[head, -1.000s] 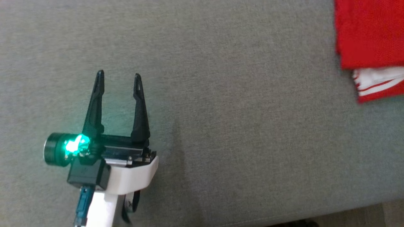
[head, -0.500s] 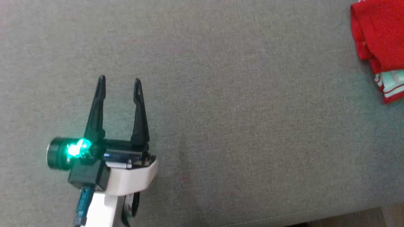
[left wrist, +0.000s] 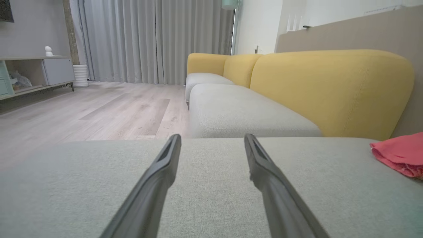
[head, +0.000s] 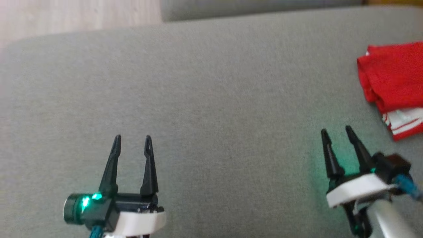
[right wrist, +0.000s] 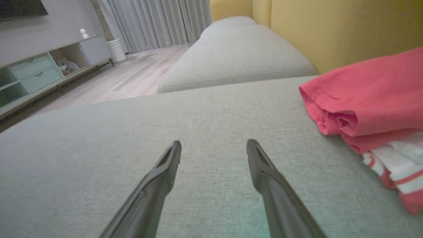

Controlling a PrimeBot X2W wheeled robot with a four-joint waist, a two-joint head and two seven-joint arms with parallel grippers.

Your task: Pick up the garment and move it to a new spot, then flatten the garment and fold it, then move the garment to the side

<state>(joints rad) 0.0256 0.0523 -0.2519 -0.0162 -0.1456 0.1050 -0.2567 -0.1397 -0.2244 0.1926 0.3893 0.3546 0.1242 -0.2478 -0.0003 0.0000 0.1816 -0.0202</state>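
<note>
Judging the garment (head: 393,72) soft and light, we favour pinching its folded edge; left gripper (head: 133,137) and right gripper (head: 335,129) fingers apart.

Seen from the head, the garment (head: 393,79) lies on the sofa seat (head: 211,99) at 3 o'clock. The left tool (head: 133,136) is over the seat at 7 o'clock. The right tool (head: 335,129) is at 5 o'clock, near the garment but apart from it. The floor (head: 66,13) lies beyond the seat at 11 o'clock. In the right wrist view, the backrest (right wrist: 330,33) stands behind the garment at 1 o'clock.
</note>
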